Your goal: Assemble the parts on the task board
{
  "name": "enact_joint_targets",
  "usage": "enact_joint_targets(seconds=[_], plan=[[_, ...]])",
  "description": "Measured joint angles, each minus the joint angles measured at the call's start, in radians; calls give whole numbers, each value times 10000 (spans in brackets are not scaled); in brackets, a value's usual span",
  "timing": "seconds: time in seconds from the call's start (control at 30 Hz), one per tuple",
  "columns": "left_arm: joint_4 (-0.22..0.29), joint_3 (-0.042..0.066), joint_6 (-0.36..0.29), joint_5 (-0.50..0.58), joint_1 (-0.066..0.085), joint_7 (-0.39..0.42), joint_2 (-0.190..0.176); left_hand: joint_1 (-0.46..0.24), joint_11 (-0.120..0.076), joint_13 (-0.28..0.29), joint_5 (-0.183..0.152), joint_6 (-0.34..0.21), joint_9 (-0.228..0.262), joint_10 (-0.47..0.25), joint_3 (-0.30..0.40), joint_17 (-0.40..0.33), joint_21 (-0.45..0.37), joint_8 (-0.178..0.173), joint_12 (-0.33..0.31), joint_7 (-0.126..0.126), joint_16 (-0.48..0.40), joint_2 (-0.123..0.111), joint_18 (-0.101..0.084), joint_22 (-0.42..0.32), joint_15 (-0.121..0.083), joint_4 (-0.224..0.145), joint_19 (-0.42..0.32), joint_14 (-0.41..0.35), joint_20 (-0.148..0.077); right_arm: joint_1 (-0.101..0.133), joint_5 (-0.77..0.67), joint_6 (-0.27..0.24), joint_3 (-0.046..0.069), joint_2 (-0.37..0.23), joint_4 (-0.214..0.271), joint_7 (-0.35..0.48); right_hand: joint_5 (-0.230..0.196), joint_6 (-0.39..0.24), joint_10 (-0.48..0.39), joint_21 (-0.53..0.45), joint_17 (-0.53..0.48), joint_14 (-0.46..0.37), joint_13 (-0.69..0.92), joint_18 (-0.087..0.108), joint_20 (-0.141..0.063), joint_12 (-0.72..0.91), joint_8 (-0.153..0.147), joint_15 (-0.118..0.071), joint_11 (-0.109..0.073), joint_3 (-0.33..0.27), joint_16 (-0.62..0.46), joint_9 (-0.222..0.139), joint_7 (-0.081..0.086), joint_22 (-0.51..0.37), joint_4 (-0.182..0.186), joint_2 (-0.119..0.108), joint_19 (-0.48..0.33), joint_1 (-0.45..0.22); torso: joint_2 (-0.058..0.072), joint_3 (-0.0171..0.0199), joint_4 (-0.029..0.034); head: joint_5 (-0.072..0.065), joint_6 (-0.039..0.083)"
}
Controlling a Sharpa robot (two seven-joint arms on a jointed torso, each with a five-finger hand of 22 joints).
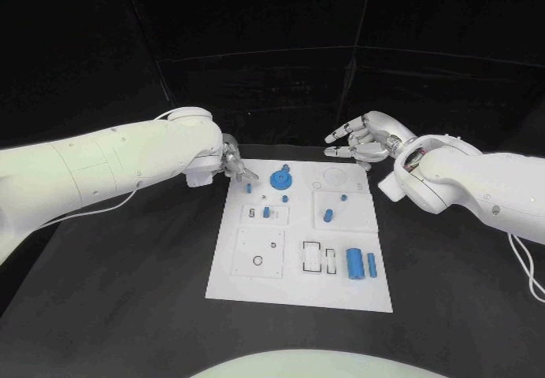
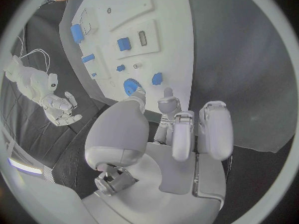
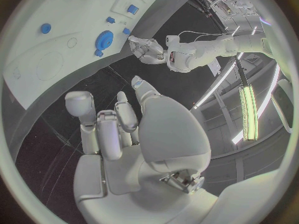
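Note:
The white task board (image 1: 298,276) lies in the middle of the table. Blue parts sit on it: a gear (image 1: 280,183), a small peg (image 1: 250,188), a small clip (image 1: 327,215) and a long cylinder (image 1: 355,263). My left hand (image 1: 231,167) hovers at the board's far left corner. Its fingertips (image 2: 167,93) are just short of the small peg (image 2: 157,78) and beside the gear (image 2: 131,86), and I see nothing held in it. My right hand (image 1: 361,140) hangs beyond the board's far right corner, fingers apart and empty (image 3: 118,134).
Black table (image 1: 125,276) surrounds the board on all sides. Near the cylinder, a thin blue rod (image 1: 372,264) lies by rectangular slots (image 1: 318,260). A round recess (image 1: 337,175) marks the board's far right corner.

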Motion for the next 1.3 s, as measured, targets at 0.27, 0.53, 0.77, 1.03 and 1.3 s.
enact_joint_targets(seconds=[0.27,0.53,0.77,1.03,1.3], plan=[[-422,-4,146,10,-126,76,310,37,0,1,0,-2,-32,0,-38,0,0,0,0,-2,0,38,0,-1,0,38,0,0,0,0,0,1,0,24,-1,3,0,0,0,0,0,0,0,1,0,0,0,0,0,0,0,0,0,0,0,0,0,0,-1,8,0,0,-34],[-734,-4,287,16,-189,141,517,95,-1,1,0,100,-90,0,-129,0,0,0,43,-40,0,96,0,10,0,-8,0,0,-1,0,0,2,0,35,-1,5,0,0,0,0,-1,0,1,0,0,0,0,0,0,0,0,0,0,0,0,0,0,0,-3,9,0,-12,-55],[-837,-3,403,18,-223,178,605,278,-1,1,0,301,-170,0,-213,0,0,0,86,-60,0,279,0,39,-1,-44,1,0,-1,0,0,3,0,51,-1,6,0,0,0,0,7,0,1,0,0,0,0,0,0,0,0,0,0,1,0,0,0,0,-12,9,2,-27,-78],[-890,-2,539,22,-243,187,634,333,-1,-9,0,372,-194,0,-246,0,0,1,88,-60,0,333,0,48,-1,-58,1,0,-2,0,0,7,0,60,-2,7,0,0,0,0,6,0,1,1,0,0,0,0,0,0,0,0,0,1,0,0,0,0,-14,8,11,-27,-100],[-898,-2,620,24,-245,187,634,421,-1,-8,0,407,-220,0,-273,0,0,0,88,-95,0,347,1,48,-1,-85,2,0,-3,0,0,15,0,61,-6,7,0,0,0,0,5,0,1,1,0,0,40,0,0,0,0,0,0,1,0,0,0,0,-14,4,17,-23,-123]])
